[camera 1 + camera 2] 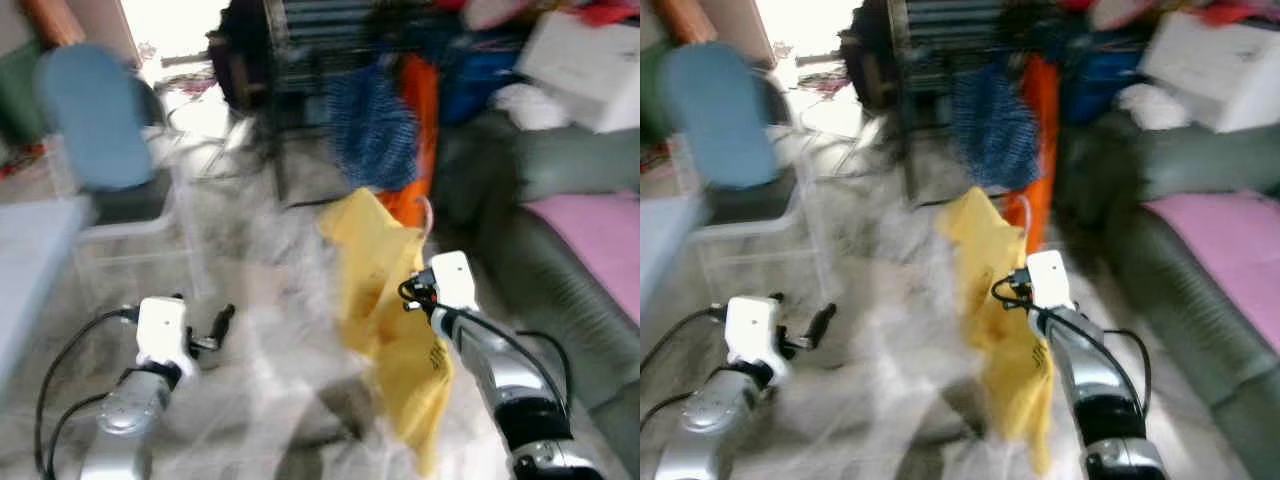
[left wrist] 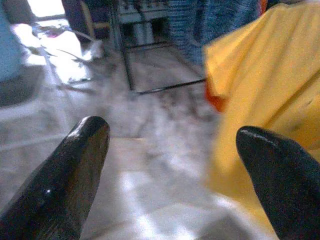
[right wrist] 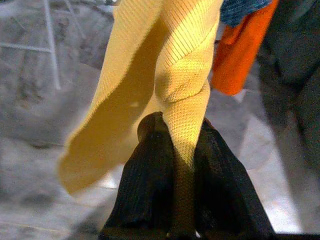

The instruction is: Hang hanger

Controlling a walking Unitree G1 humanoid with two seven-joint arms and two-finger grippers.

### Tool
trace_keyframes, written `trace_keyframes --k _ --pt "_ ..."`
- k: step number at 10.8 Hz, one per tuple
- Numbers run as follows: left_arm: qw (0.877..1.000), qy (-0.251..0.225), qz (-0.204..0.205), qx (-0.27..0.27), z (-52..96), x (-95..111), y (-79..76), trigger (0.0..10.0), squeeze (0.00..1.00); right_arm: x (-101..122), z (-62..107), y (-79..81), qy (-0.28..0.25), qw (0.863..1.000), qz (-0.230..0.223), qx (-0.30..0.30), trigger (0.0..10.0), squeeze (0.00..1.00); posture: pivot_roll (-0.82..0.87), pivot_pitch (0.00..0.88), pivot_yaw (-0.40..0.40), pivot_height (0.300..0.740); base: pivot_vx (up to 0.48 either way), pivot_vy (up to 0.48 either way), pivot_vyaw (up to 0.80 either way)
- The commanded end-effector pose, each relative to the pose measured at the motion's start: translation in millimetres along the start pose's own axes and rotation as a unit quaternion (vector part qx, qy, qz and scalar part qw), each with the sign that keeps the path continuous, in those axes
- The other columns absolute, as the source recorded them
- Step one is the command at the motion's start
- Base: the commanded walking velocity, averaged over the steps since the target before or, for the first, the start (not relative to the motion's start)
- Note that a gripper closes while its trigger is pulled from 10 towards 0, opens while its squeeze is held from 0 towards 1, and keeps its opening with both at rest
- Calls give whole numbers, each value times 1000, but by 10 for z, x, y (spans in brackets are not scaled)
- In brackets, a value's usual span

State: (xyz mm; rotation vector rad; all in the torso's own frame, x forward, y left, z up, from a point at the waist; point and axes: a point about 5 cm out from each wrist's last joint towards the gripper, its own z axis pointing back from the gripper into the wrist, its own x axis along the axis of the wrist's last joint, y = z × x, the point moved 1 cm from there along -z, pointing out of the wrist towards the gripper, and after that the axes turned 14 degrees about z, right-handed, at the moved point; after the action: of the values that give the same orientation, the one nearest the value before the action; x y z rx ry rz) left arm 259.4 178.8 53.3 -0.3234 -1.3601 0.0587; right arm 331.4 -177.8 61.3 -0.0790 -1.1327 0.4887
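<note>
I have the right gripper (image 3: pixel 175 150) pinched on the yellow garment (image 1: pixel 385 300), which hangs mid-frame in the blurred head views. It looks light and limp, so it will swing and could slide through the 2 fingers; I'd rather hold the stiff white hanger hook (image 1: pixel 427 215) poking above it. The left gripper (image 2: pixel 170 170) is spread and holds nothing, at lower left.

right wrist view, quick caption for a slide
Right gripper, jaws shut on yellow garment, orange cloth hanging beyond.
</note>
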Motion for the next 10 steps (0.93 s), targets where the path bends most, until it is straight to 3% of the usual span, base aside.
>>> trace_keyframes --k 1,3,4,6,8,10 --pt "1000 -1 4 18 77 -34 -12 10000 0 125 -1 29 -24 1000 9 10 10000 0 -65 0 29 740 401 0 0" --pt "996 -43 27 73 111 44 20 10000 0 120 12 -1 -25 1000 -3 0 10000 0 -67 0 66 740 403 0 0" --pt "986 -76 58 139 133 139 190 10000 0 135 18 26 -35 999 -24 -10 10000 0 -65 0 76 740 401 0 0" --pt "977 -107 52 178 163 285 328 10000 0 176 26 71 -50 996 -64 -42 10000 0 -43 0 66 740 412 0 750" --pt "987 -69 49 133 146 256 176 10000 0 134 27 196 -46 993 -96 -42 10000 0 -39 0 37 740 394 0 753" --pt "996 -43 -14 72 85 261 121 10000 0 96 34 290 -39 994 -94 -38 10000 0 -40 0 13 740 360 0 747"
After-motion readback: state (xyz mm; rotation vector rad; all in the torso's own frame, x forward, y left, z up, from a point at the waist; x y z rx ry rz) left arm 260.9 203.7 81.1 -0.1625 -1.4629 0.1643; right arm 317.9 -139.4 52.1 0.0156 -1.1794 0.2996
